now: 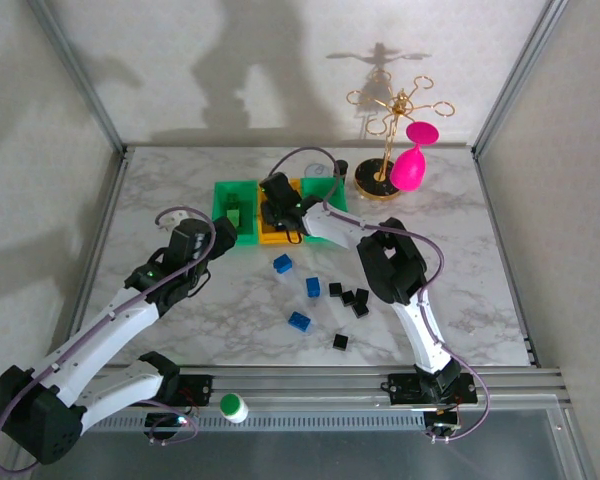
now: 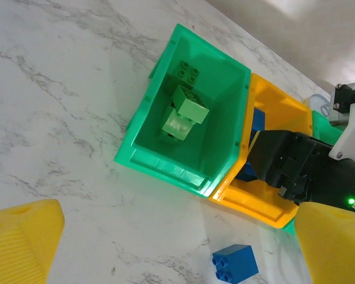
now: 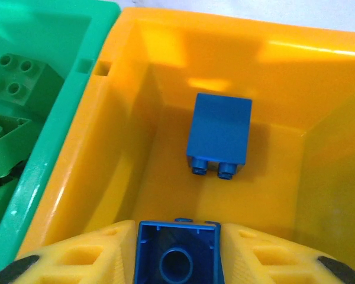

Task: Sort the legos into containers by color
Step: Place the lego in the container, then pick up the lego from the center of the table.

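Now your right gripper [image 3: 177,244] pinches a blue brick [image 3: 177,263] right over the orange bin [image 3: 136,89] near the table's [image 1: 180,300] far edge (a second blue brick [image 3: 219,133] lies inside), and your left gripper [image 2: 180,239] gapes wide.

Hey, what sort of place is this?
Probably a robot lab test cell: a marble-look table boxed in by aluminium framing, two arms bolted to its edge, bins and toy bricks laid out.

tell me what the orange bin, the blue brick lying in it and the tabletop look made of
The orange bin: moulded plastic, glossy; bright highlights on smooth walls.
The blue brick: hard plastic, glossy, with crisp moulded studs.
The tabletop: white with grey veins, looks like marble, though it may be a printed laminate.
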You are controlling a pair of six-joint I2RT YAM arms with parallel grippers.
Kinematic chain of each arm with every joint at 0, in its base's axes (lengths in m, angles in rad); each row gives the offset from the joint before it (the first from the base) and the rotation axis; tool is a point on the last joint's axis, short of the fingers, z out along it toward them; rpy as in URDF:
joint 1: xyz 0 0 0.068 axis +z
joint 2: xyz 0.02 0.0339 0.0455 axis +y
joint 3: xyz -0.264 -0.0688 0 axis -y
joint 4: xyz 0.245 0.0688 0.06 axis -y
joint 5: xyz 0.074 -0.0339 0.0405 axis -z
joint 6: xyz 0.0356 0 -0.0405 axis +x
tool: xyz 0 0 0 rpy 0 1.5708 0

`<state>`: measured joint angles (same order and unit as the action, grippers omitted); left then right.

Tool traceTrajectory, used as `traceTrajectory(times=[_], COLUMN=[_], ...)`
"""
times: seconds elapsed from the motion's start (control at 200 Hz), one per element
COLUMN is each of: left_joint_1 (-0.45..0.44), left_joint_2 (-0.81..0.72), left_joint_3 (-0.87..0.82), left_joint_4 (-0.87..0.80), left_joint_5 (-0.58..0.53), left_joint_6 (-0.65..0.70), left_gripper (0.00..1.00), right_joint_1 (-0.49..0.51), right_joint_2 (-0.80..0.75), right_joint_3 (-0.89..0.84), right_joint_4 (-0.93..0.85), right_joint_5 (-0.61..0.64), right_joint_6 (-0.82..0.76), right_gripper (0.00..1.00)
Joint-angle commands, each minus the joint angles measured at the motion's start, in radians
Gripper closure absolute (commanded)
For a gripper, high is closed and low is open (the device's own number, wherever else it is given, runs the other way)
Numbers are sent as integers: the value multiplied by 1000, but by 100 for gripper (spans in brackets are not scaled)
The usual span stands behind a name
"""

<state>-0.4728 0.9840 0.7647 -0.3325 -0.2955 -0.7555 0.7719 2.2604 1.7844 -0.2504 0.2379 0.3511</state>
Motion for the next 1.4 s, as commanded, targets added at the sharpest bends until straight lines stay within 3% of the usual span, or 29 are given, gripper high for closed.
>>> traceTrajectory(times=[0.0, 0.29, 0.691, 0.996, 1.397], left_joint_1=[11, 11, -26, -94, -109], left_joint_2=[4, -7, -101, -169, -209], left_joint_3=[16, 16, -77, -150, -188], left_joint_4=[10, 7, -3, -7, -34], left_joint_5=[11, 43, 124, 111, 90], left_joint_6=[17, 7, -18, -74, -99], left_gripper=[0, 0, 0, 1, 0], right_joint_1=[-4, 1, 72, 121, 160], right_joint_2=[-21, -198, -467, -456, -338], right_joint_3=[13, -118, -507, -604, -542], right_joint_4=[16, 41, 79, 101, 67], right_joint_5=[-1, -19, -15, -65, -31], right_joint_6=[-5, -4, 64, 11, -52], right_gripper=[57, 54, 45, 38, 33])
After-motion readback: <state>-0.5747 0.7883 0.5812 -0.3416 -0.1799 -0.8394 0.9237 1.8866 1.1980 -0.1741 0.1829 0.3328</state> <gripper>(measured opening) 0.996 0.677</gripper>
